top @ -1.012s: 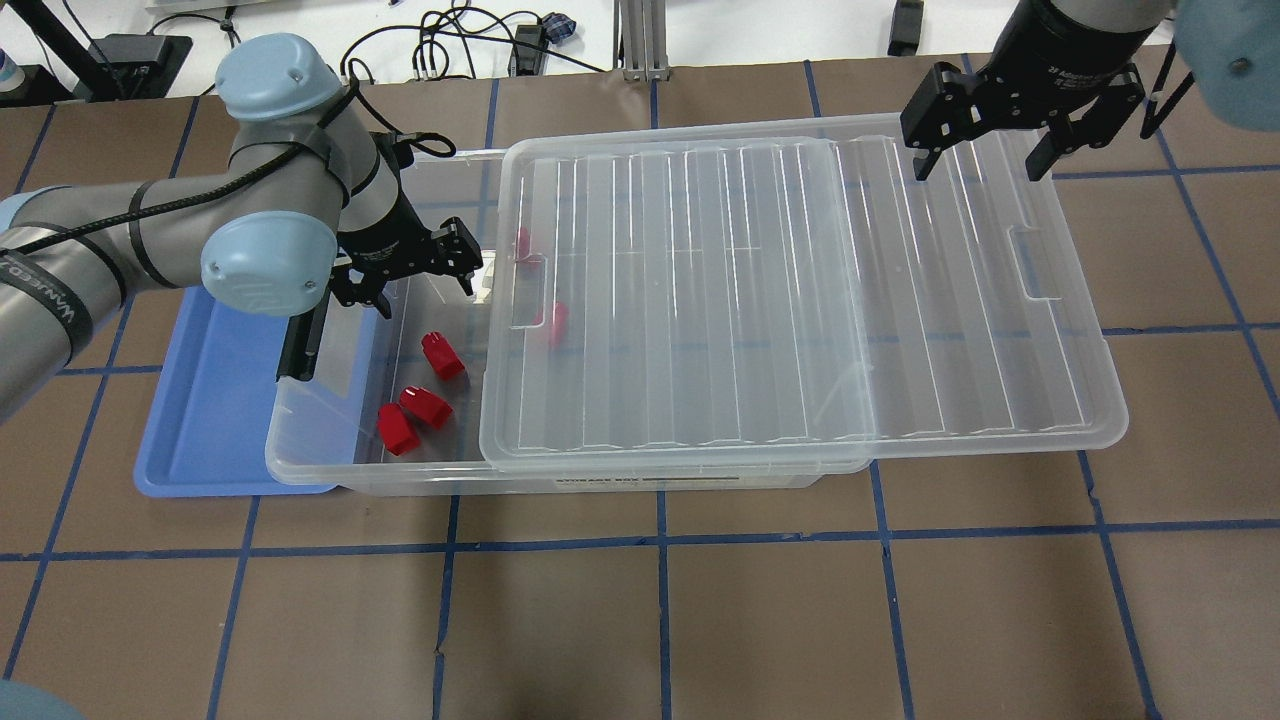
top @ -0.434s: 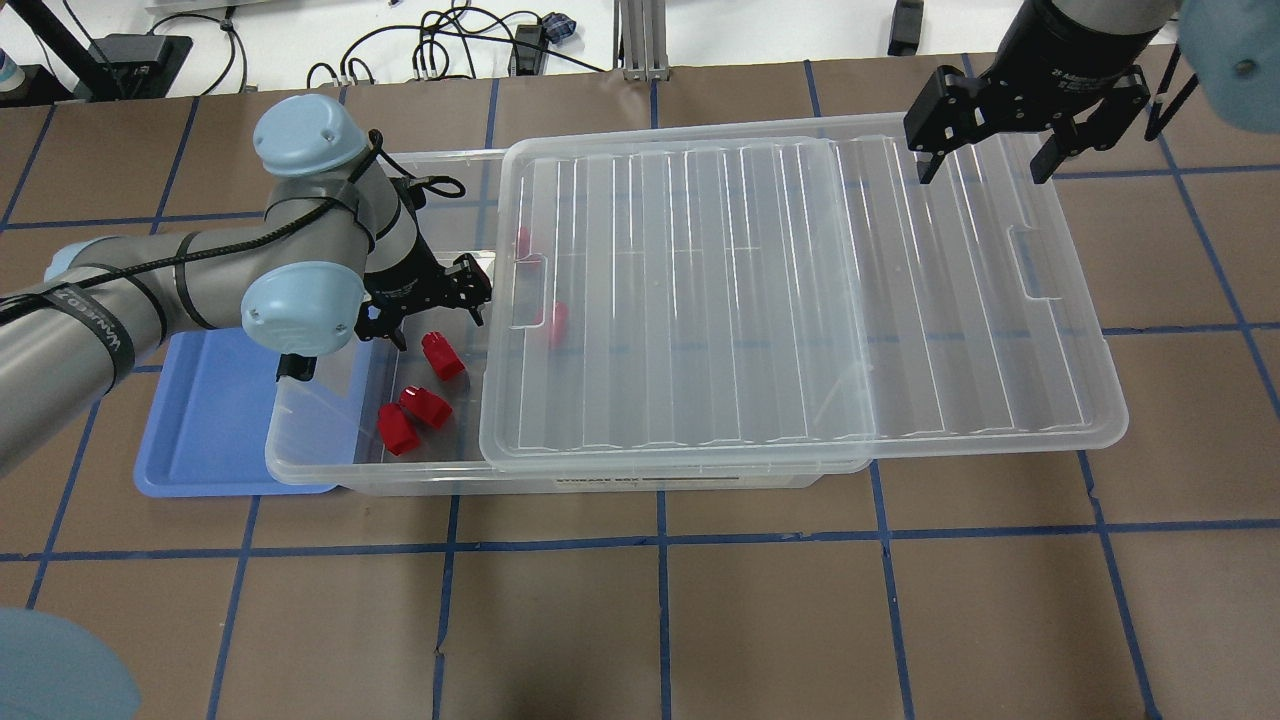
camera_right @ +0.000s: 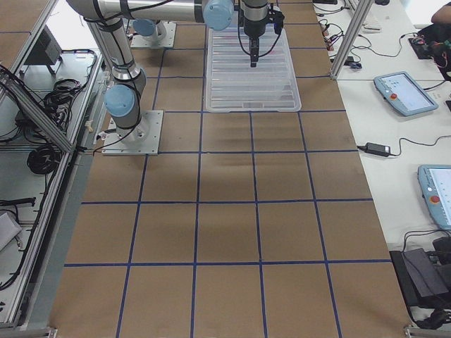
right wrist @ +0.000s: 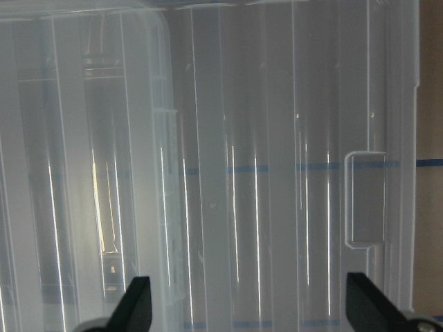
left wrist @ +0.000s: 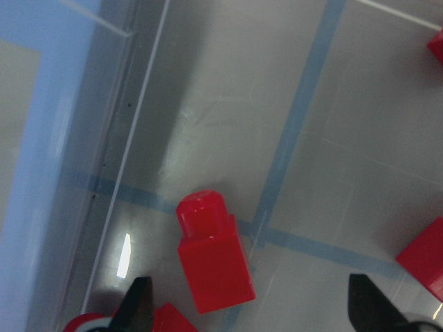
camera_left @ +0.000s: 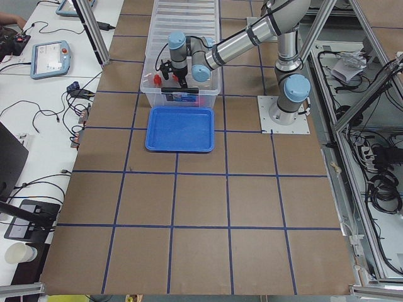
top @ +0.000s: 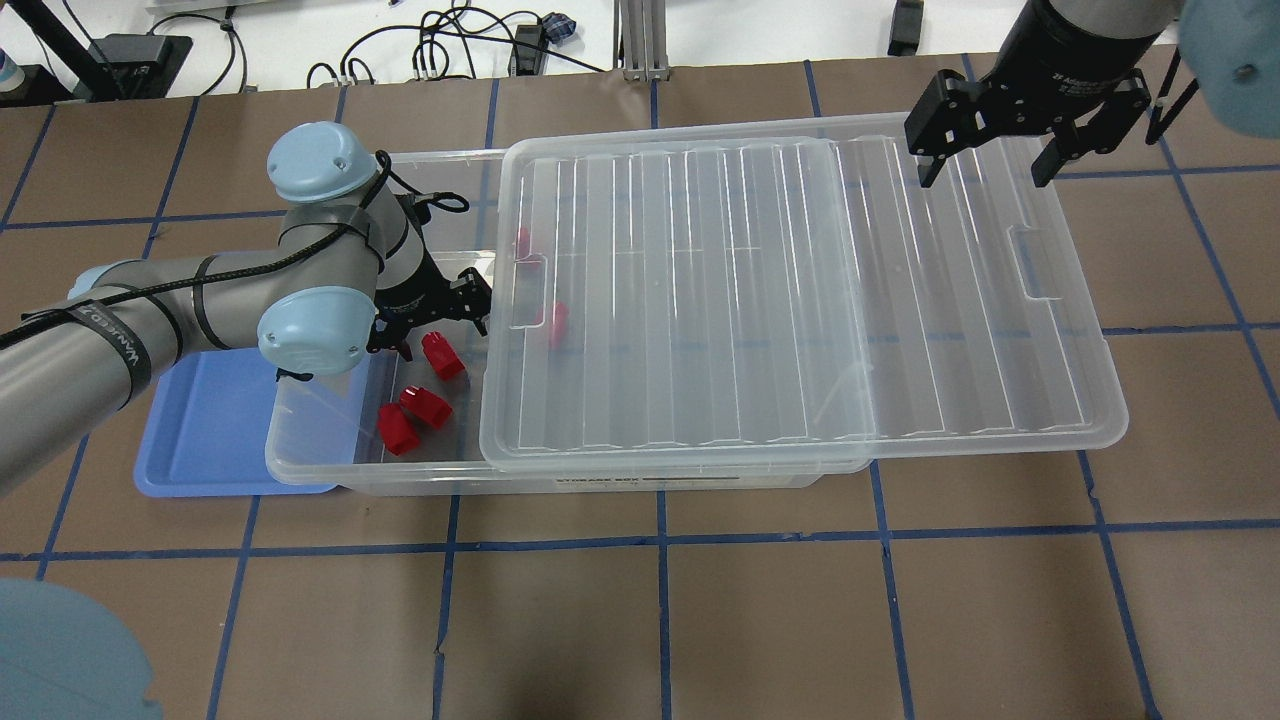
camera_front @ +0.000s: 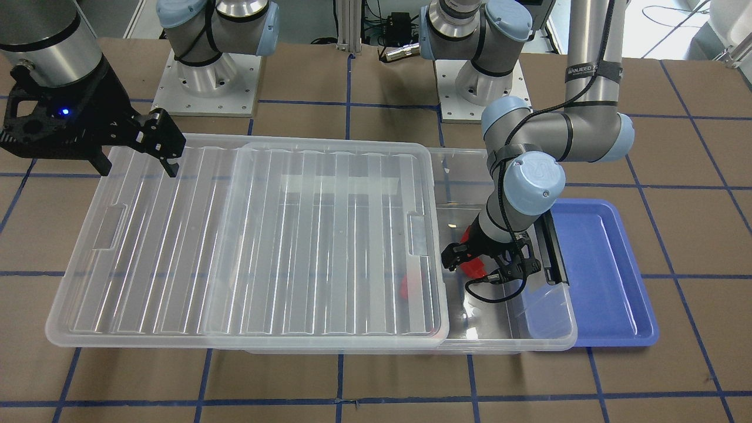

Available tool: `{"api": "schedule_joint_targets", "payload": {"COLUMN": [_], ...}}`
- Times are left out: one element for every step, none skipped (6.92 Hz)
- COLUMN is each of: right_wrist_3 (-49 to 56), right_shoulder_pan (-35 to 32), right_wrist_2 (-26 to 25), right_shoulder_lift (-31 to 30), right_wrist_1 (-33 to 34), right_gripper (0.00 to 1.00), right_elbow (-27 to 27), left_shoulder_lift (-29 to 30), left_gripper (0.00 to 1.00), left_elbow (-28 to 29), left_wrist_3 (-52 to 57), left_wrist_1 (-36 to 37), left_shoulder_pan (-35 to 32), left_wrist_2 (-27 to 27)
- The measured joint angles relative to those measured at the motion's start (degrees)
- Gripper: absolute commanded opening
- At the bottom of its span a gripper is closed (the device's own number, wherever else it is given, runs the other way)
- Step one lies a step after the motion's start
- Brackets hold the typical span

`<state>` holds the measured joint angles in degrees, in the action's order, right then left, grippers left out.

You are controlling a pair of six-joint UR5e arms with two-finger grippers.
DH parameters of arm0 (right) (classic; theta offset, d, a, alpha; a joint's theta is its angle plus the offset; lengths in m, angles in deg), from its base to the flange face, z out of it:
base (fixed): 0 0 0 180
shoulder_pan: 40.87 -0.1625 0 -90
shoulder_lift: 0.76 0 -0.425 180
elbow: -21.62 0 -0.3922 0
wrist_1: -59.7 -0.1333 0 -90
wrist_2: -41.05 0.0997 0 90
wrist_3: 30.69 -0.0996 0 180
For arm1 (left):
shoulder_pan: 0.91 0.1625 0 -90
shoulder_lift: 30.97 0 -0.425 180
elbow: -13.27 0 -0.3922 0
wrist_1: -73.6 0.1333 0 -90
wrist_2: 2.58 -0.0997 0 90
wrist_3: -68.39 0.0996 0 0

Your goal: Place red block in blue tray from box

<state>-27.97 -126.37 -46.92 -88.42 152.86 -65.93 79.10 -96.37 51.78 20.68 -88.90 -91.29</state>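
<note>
Currently left gripper [left wrist: 252,311] spread wide, low inside the box [top: 310,472]. Red block [left wrist: 211,259] lies on the box floor between its fingers, touching neither. Blue tray [top: 205,420] just beside box. Right gripper [top: 985,165] wide above lid [top: 800,300]. Two further red blocks [top: 555,322] under lid, blurred.

The desk [top: 660,620] is faced with matt brown board, ruled into large squares by blue tape lines [top: 660,545]. The light is bright and even from above, and shadows are soft. Black cables [top: 450,40] tangle on a white surface past its far edge. Aluminium frame posts [camera_left: 91,28] stand beside it. A white bench [camera_left: 38,94] carries a pendant tablet [camera_left: 50,58] and a paper cup [camera_left: 17,253]. The same bench [camera_right: 394,127] holds a black power adapter [camera_right: 373,148].
</note>
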Motion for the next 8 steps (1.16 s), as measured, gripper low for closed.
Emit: {"api": "schedule_joint_targets", "payload": {"right_wrist_3": [0.0, 0.03, 0.06, 0.08, 0.09, 0.09, 0.09, 0.09], "right_shoulder_pan": [0.04, 0.06, 0.06, 0.07, 0.1, 0.13, 0.14, 0.15], "right_wrist_2": [-0.01, -0.01, -0.01, -0.01, -0.01, -0.01, -0.01, -0.01], "right_shoulder_lift": [-0.01, 0.0, 0.01, 0.02, 0.02, 0.03, 0.06, 0.07], "right_wrist_1": [0.0, 0.0, 0.0, 0.0, 0.02, 0.06, 0.07, 0.08], "right_gripper": [1.0, 1.0, 1.0, 1.0, 1.0, 1.0, 1.0, 1.0], "right_elbow": [-0.09, -0.1, -0.09, -0.08, -0.07, -0.07, -0.07, -0.07], "left_shoulder_lift": [0.31, 0.65, 0.96, 1.14, 1.23, 1.26, 1.14, 0.55], "left_gripper": [0.89, 0.57, 0.24, 0.07, 0.0, 0.0, 0.0, 0.0], "left_elbow": [-0.6, -1.05, -1.23, -1.28, -1.25, -1.1, -0.82, -0.06], "left_wrist_3": [0.06, 0.07, -0.17, -0.51, -0.71, -0.76, -0.54, -0.21], "left_wrist_1": [0.13, 0.31, 0.45, 0.5, 0.55, 0.59, 0.76, 0.88], "left_shoulder_pan": [0.58, 0.92, 0.95, 0.87, 0.83, 0.81, 0.81, 0.81], "left_wrist_2": [-0.02, 0.02, 0.05, 0.11, 0.22, 0.28, 0.24, 0.04]}}
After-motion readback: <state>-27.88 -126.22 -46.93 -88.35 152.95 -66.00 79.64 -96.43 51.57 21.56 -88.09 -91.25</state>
